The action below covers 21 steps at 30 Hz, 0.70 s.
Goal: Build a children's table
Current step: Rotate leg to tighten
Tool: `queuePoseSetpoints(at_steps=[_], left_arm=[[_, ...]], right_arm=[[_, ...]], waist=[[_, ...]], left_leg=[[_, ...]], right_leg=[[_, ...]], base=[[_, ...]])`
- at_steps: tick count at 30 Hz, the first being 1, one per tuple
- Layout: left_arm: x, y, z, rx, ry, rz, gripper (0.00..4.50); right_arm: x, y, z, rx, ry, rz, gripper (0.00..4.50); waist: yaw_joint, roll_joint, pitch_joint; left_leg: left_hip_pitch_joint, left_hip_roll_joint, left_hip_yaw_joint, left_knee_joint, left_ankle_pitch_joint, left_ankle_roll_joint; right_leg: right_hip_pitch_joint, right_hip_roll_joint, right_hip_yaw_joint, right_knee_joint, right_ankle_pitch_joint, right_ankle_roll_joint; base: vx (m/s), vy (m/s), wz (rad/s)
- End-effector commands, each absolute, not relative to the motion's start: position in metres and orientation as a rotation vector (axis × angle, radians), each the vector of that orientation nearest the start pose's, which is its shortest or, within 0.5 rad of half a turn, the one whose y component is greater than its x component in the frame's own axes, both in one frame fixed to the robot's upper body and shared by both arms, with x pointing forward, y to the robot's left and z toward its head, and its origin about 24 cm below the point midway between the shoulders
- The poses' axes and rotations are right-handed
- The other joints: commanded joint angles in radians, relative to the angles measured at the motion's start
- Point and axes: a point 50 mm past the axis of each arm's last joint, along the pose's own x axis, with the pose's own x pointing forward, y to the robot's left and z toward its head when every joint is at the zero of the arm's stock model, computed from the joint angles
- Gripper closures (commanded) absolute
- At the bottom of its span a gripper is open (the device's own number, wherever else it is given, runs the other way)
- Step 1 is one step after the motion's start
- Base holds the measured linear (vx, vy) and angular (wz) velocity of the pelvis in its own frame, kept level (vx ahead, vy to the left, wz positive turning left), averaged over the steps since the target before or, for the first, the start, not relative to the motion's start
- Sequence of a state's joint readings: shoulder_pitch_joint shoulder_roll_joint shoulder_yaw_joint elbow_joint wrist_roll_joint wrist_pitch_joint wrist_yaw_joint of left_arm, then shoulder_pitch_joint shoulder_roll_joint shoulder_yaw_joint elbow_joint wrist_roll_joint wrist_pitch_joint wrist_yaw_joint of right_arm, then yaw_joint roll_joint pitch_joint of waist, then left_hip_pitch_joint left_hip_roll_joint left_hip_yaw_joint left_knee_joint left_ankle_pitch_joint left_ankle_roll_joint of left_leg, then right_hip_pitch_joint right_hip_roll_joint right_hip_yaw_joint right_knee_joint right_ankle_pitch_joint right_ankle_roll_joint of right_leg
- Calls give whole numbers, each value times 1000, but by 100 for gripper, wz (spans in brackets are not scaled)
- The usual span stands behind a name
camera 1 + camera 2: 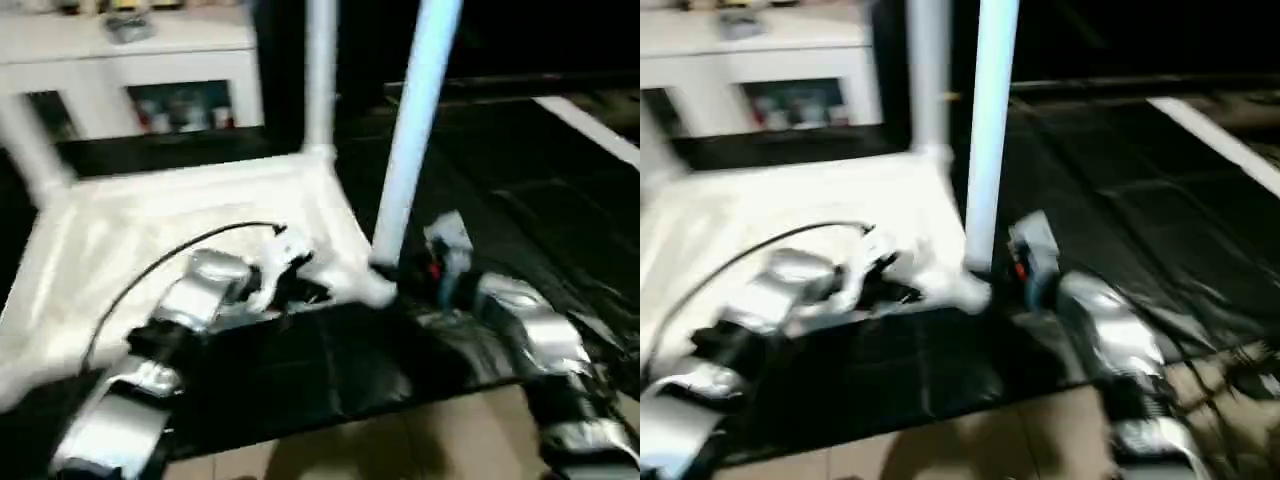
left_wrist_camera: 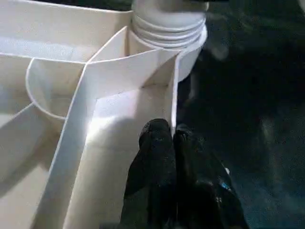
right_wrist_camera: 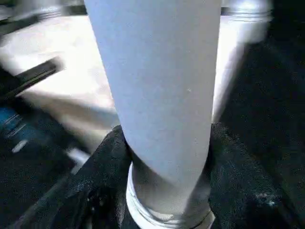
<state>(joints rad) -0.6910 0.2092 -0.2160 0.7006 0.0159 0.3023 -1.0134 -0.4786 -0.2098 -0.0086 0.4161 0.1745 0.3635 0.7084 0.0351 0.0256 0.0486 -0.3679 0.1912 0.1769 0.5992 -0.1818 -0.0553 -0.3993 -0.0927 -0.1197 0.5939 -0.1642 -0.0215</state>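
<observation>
R gripper [image 3: 162,191] clamped on leg [image 1: 412,140] mid-frame; L gripper [image 2: 172,138] jaws together, bracing table top [image 1: 150,230]. Keep leg vertical, twist into socket.

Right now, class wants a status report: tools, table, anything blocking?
Left tool shut, pressing on the upturned table top. Right tool clamped round near-corner leg at its socket. Far leg already standing. Nothing blocking.

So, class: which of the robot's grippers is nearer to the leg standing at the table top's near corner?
Right. The right gripper has its fingers on either side of that leg, near its base. The left gripper is shut, resting at the table top rim beside the corner.
</observation>
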Motion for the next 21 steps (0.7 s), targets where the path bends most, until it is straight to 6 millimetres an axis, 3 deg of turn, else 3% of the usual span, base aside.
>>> queuePoseSetpoints(at_steps=[1, 5, 6, 7, 9, 10, 16, 21], left_arm=[[352, 63, 80, 139, 359, -1070, 450], [356, 54, 84, 131, 344, -1020, 450], [356, 54, 84, 139, 342, -1027, 450], [356, 53, 86, 151, 337, -1037, 450], [356, 54, 86, 156, 334, -1039, 450], [356, 55, 86, 158, 334, -1037, 450], [355, 65, 82, 192, 345, -1048, 450], [351, 81, 78, 232, 354, -1110, 450]], right_arm=[[328, -86, 50, 107, 358, 782, 251], [334, -76, 53, 102, 336, 731, 251], [334, -75, 54, 82, 321, 745, 251], [333, -73, 55, 60, 290, 771, 251], [332, -72, 56, 72, 274, 780, 198], [332, -72, 56, 84, 273, 776, 198], [328, -78, 56, 73, 246, 796, 139], [321, -98, 57, 72, 212, 848, 98]], waist=[[0, -18, -67], [4, -11, -72], [9, -17, -75], [10, -14, -77], [10, -12, -78], [10, -12, -76], [10, -12, -71], [12, -11, -72]], left_leg=[[0, 29, -17, -68, -230, 17], [2, 28, -14, -64, -176, 46], [0, 30, -12, -63, -147, 62], [-2, 32, -12, -62, -119, 77], [-1, 34, -12, -61, -99, 91], [-1, 35, -11, -61, -97, 100], [2, 35, -10, -64, -149, 86], [3, 38, -12, -66, -150, 91]], right_leg=[[53, -66, 52, -91, -377, -145], [55, -66, 54, -86, -315, -165], [58, -66, 55, -77, -264, -177], [58, -65, 56, -70, -209, -191], [59, -64, 57, -63, -151, -214], [60, -64, 57, -61, -132, -225], [61, -66, 58, -72, -220, -208], [61, -66, 58, -69, -196, -209]], base=[[0, 0, 0], [0, 0, 0], [0, 0, 0], [0, 0, 0], [0, 0, 0], [0, 0, 0], [0, 0, 0], [0, 0, 0]])
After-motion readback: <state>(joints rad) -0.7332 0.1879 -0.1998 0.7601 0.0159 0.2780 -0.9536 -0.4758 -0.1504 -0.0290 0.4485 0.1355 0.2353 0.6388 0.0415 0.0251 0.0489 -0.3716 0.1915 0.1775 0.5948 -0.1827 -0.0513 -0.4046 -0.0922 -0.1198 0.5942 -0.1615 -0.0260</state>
